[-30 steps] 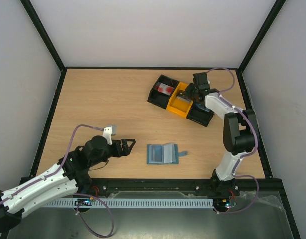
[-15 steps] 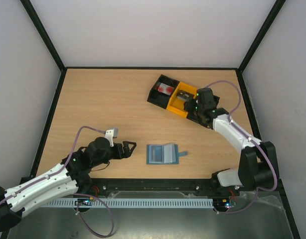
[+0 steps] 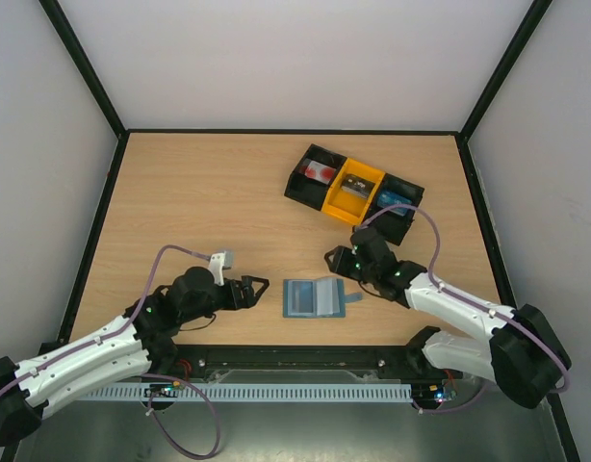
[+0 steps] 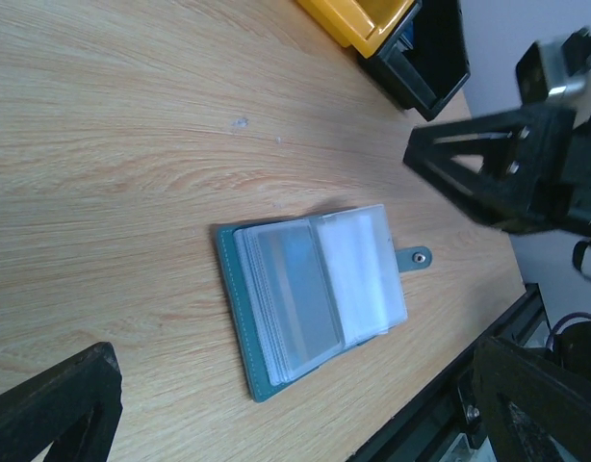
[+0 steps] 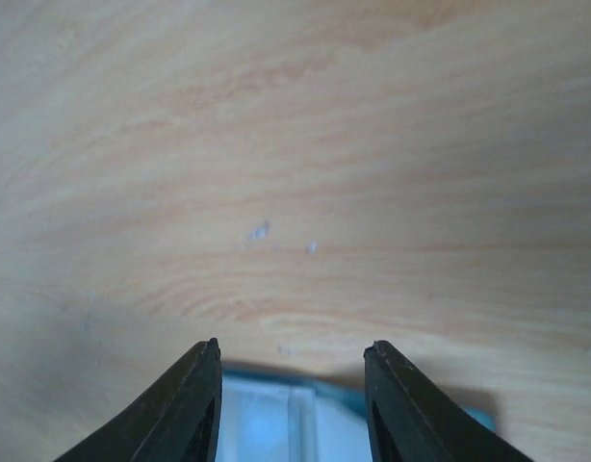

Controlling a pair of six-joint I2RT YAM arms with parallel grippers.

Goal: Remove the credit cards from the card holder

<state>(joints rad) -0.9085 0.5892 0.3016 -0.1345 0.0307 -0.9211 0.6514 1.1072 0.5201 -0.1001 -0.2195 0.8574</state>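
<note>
Top external view showed the small dusty-blue folding card holder [image 3: 315, 298] lying open on the light wooden table [image 3: 199, 192], near the lower middle of the frame. My right gripper [image 5: 292, 351] hung low just up and right of it, jaws roughly half apart and holding nothing. In the right wrist view only bare wood filled the gap, with the holder's edge at the bottom. My left gripper [image 3: 256, 292] sat just left of the holder, spread wide and empty.

My worry was that nothing pinned the holder. Coming in that low, my fingers could shove it across the wood toward the left gripper. They could also nip one of the clear plastic sleeves [image 4: 358, 269] and lift the whole thing. The sleeves looked slick, so a card might slip from a shallow pinch. Whether a card was left inside I couldn't tell, though a greyish rectangle showed in one sleeve.

A second earlier my right arm had been over the black-and-yellow three-bin tray [image 3: 340, 214] at upper right, and it had since swung down to the holder. That uncovered a bright blue card [image 3: 396, 199] in the tray's right bin. My left gripper had edged closer, and the holder had not moved
</note>
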